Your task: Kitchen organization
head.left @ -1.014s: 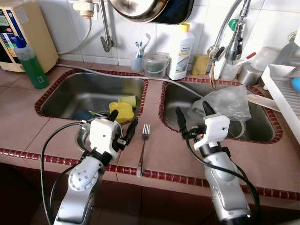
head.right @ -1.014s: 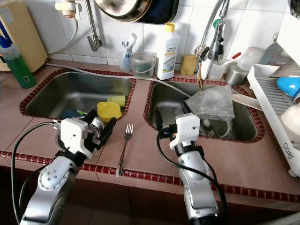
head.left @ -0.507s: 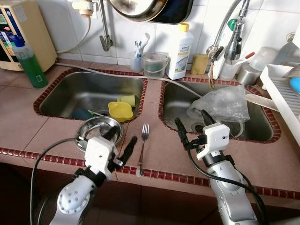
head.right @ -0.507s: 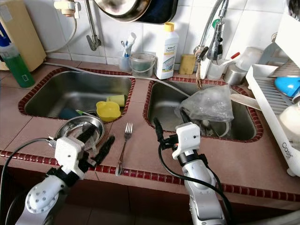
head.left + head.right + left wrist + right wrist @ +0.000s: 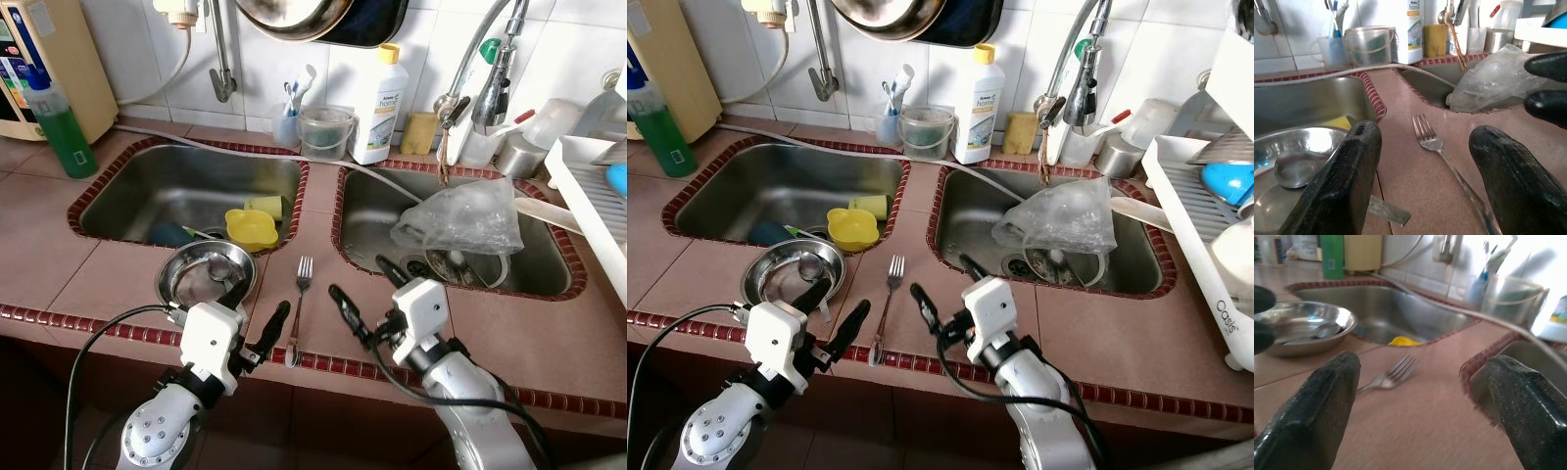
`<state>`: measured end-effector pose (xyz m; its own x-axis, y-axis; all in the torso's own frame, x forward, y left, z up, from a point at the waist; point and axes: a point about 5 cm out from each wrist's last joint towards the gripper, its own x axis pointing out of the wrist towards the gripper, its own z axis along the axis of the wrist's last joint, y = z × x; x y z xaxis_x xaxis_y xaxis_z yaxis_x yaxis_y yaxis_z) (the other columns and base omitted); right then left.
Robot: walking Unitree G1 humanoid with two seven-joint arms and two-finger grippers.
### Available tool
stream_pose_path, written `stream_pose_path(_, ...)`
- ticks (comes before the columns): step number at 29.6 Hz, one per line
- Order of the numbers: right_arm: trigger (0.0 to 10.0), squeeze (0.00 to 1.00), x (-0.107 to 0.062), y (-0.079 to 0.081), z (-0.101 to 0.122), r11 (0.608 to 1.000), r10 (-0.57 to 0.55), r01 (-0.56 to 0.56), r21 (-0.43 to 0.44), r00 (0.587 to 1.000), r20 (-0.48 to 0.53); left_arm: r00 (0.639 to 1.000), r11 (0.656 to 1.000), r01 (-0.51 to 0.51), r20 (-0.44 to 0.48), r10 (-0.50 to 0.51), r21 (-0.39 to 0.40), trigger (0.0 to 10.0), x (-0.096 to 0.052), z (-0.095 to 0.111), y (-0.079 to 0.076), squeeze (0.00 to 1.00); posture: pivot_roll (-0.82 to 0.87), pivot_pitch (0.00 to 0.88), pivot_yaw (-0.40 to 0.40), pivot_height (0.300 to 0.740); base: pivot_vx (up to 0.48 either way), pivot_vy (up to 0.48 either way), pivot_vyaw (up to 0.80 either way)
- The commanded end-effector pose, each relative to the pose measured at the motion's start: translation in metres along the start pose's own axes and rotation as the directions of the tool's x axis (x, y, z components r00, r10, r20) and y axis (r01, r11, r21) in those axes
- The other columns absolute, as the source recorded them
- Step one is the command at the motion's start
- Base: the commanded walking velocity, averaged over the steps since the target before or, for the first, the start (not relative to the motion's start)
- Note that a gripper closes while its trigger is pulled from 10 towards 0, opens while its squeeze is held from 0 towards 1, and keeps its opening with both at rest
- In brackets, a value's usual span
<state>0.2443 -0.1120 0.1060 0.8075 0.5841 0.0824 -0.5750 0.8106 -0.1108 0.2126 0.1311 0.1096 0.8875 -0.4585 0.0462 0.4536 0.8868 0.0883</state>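
Fork (image 5: 300,305) lies on the tiled counter between my two sinks, beside the steel bowl (image 5: 208,276). My left gripper (image 5: 257,333) and right gripper (image 5: 362,299) hover spread open either side. Detergent bottle (image 5: 382,106) label reads "home"; smaller print is illegible.

My left tool (image 5: 257,329) has pulled back off the steel bowl (image 5: 208,275) toward six o'clock, fingers spread at the worktop (image 5: 88,284) edge, leaving the bowl uncovered with a spoon (image 5: 217,266) in it. My right tool (image 5: 364,297) has drawn away from the right sink (image 5: 549,269) and swung toward nine o'clock, nearer the fork (image 5: 299,305).
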Motion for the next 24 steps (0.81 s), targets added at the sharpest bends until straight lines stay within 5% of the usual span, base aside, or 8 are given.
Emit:
stream_pose_path(1, 10.0, 0.0, -0.003, 0.003, 0.004, 0.999, 0.037, -0.037, 0.012, 0.999, -0.002, 1.0, 1.0, -0.006, -0.002, 0.006, 0.006, 10.0, -0.002, 0.002, -0.001, 0.0, -0.01, 0.052, -0.052, 0.74, 0.0, 0.0, 0.0)
stream_pose_path(7, 10.0, 0.0, -0.009, 0.007, 0.003, 0.998, 0.058, -0.058, 0.025, 0.998, -0.021, 0.999, 0.999, -0.023, -0.043, 0.021, -0.03, 10.0, -0.007, -0.006, -0.003, 0.0, -0.02, 0.062, -0.048, 0.74, 0.0, 0.0, 0.0)
stream_pose_path(24, 10.0, 0.0, -0.015, 0.012, 0.005, 0.997, 0.055, -0.052, 0.053, 0.998, -0.038, 0.995, 0.998, -0.058, -0.081, 0.06, 0.028, 10.0, -0.004, -0.014, -0.002, 0.0, -0.04, 0.085, -0.031, 0.74, 0.0, 0.0, 0.0)
